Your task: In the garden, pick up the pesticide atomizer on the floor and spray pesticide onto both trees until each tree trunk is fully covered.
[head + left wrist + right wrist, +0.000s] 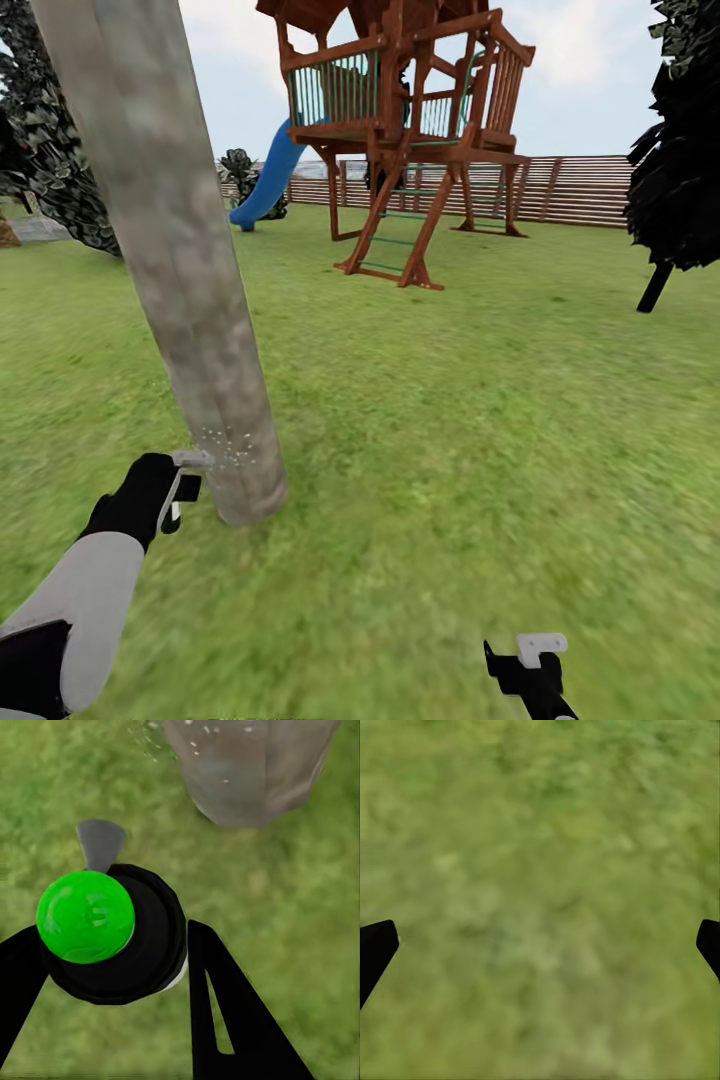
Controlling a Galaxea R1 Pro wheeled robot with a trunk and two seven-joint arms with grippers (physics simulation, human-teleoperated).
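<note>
Atomizer [112, 934]: green cap, black body, grey nozzle.

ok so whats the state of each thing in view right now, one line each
pesticide atomizer: held in the left gripper, nozzle toward the trunk
tree trunk: upright, small pale droplets speckling it near the base
left gripper: shut on the atomizer
right gripper: jaws wide apart, nothing between them, over grass
playhouse: standing by the fence, blue slide attached
</note>
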